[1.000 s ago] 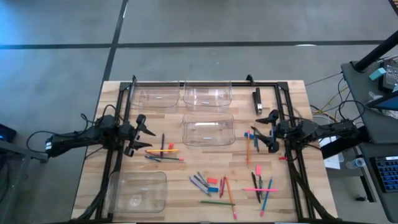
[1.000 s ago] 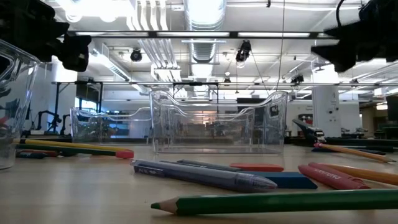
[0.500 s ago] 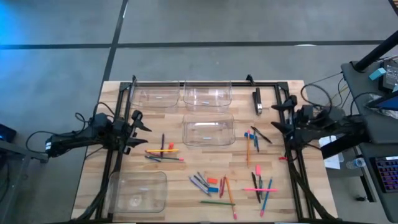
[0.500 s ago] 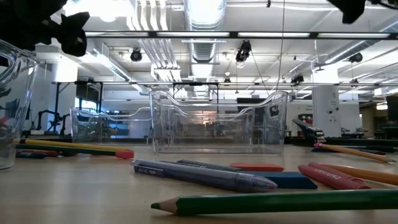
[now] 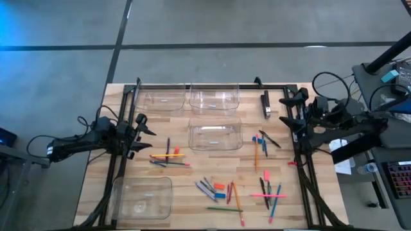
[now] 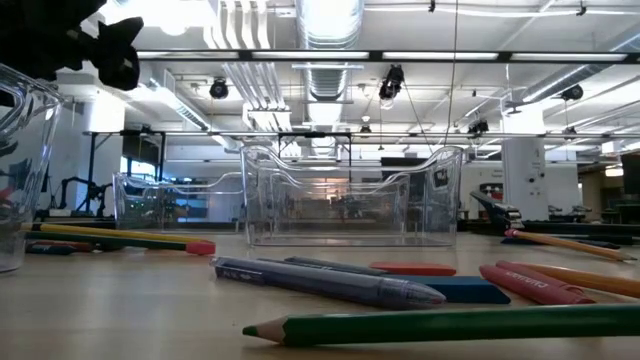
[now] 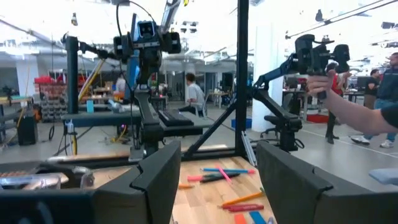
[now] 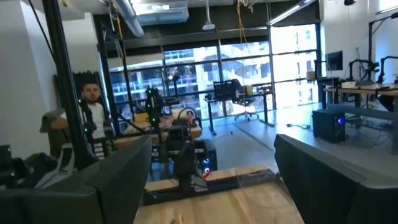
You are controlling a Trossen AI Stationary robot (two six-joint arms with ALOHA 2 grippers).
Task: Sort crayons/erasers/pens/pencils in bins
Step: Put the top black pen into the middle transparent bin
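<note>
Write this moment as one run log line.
left gripper: open, empty, left edge | right gripper: open, empty, right edge | bins: empty | pencils, pens: on table

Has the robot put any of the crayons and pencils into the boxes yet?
Not yet, as far as the pictures show. All four bins look empty from above. Nothing is in hand: the left gripper and right gripper are open and hold nothing, each near its table edge. Everything is left: pencils, pens, crayons and erasers lie loose on the table.
</note>
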